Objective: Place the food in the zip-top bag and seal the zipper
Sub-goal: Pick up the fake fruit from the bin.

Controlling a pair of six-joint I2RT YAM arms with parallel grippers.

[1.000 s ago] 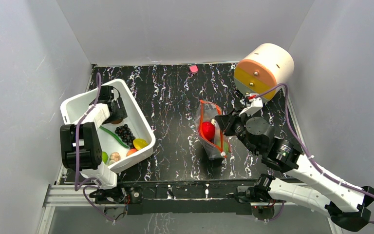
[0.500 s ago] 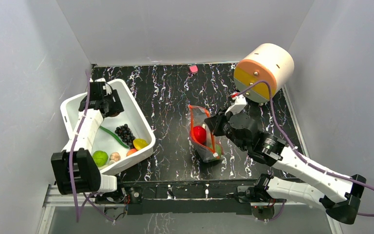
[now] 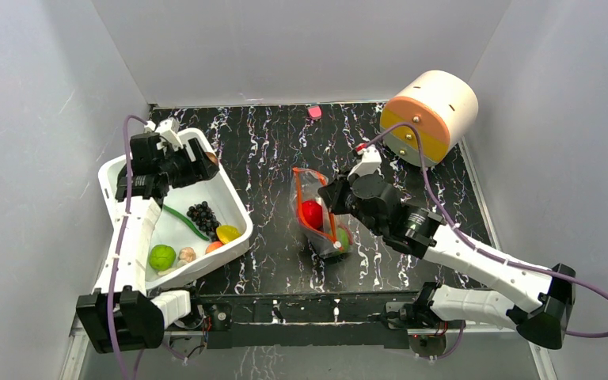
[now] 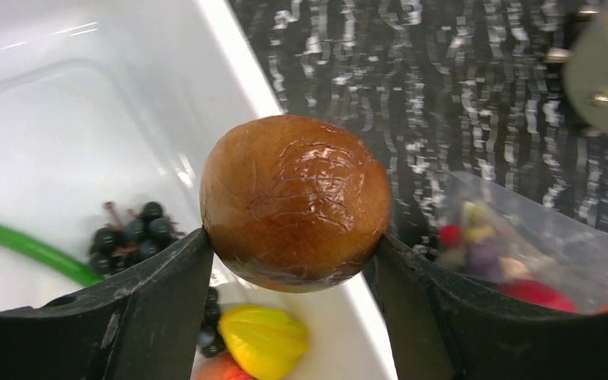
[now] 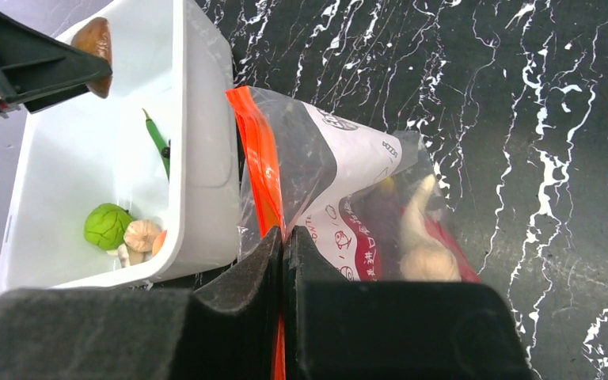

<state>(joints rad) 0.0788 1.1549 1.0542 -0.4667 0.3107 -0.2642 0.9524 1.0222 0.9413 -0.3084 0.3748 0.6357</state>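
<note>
left gripper [image 4: 291,239]: pinching a brown roll [image 4: 294,198] - risen out of the tub [image 3: 229,190] in the last second, now over its far corner
right gripper [image 5: 283,237]: pressed together on the zipper [image 5: 257,150] - has dragged the bag [image 5: 348,174] left, nearer the tub
meaning: handover looks close; sealing not yet begun

Robotics lab cell: bare pale walls [image 3: 285,47] enclose a marbled bench [image 3: 273,162], left arm [image 3: 131,229] and right arm [image 3: 475,257] bolted at its near edge.
</note>
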